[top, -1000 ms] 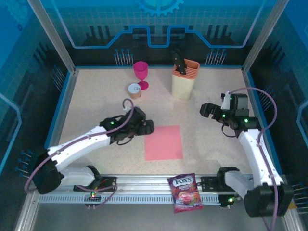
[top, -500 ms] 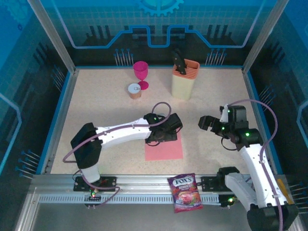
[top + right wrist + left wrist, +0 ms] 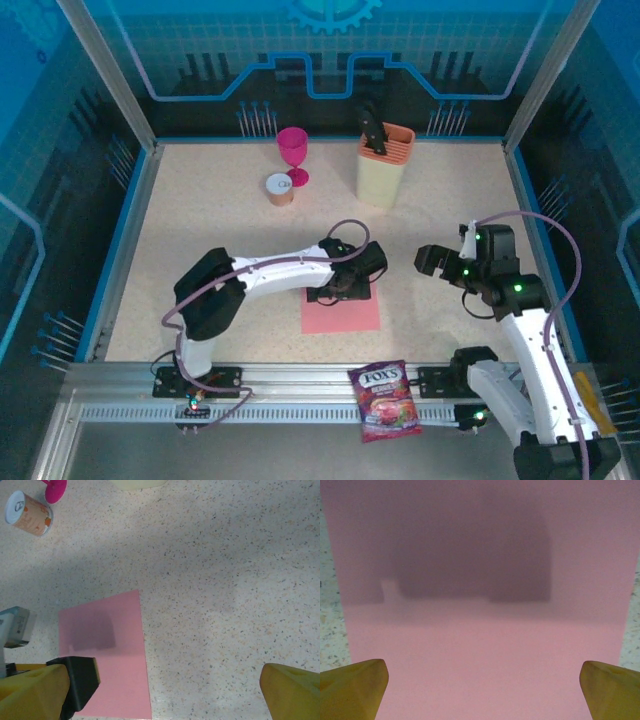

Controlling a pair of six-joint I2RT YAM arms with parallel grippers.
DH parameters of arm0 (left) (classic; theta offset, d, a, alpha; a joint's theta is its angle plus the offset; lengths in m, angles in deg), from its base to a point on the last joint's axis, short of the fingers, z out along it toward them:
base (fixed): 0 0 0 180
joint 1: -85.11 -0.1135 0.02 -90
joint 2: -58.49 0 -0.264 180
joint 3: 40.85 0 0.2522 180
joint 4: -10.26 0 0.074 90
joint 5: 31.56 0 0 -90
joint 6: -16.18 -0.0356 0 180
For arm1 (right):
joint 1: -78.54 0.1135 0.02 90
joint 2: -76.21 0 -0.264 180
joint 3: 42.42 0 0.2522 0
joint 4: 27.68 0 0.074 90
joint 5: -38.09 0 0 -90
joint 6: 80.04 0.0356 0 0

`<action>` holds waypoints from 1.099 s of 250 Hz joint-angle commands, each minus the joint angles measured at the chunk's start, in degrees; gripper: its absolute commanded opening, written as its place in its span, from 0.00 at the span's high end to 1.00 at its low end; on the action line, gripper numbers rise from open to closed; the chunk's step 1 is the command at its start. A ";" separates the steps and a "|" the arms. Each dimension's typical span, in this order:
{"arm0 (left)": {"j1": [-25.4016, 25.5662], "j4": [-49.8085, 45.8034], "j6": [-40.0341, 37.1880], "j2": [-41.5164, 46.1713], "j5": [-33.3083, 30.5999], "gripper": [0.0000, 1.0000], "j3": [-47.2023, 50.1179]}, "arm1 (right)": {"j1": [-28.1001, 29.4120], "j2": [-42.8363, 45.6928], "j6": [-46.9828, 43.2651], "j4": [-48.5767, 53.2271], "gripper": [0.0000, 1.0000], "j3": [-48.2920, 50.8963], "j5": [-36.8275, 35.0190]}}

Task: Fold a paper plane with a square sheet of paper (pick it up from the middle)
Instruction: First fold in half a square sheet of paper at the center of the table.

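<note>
Well, from my seat the biggest thing is the speckled table, and it carries everything I have to work around. The left arm reaches out long and low from its base toward the middle of the table. I judge that's because the task wants the sheet taken from its middle rather than from an edge. The right arm stands folded back on its own side, well apart from the work, which leaves the left one room.

Along the far edge, out of the working area, stand a beige knife holder, a magenta goblet and a small can just beside the goblet. A purple candy bag lies down on the near rail.

The square sheet of paper lies flat on the table between the two arms. I see no crease in it, so nothing of the paper plane is made yet. The left wrist hangs over its far half and throws a dark block of shadow onto the pink.

The left gripper points straight down at the sheet, its yellow fingers spread wide apart with nothing between them. I can't tell how close the tips are to the paper. The right gripper looks across bare table toward the sheet's right edge, its fingers also wide apart and empty, probably ready to pin or help once the sheet is lifted.
</note>
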 commanded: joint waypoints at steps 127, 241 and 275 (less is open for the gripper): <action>-2.69 3.06 -4.68 -6.92 3.61 0.00 -1.96 | 0.72 -2.64 -2.56 -0.96 0.01 2.76 2.03; -2.89 2.65 -5.59 -8.64 2.52 0.01 -0.96 | 0.72 -3.50 -2.79 -1.50 0.01 2.18 1.91; -2.89 2.59 -5.80 -8.68 2.21 0.05 -0.26 | 0.78 -3.61 -2.71 -1.50 0.01 2.14 1.50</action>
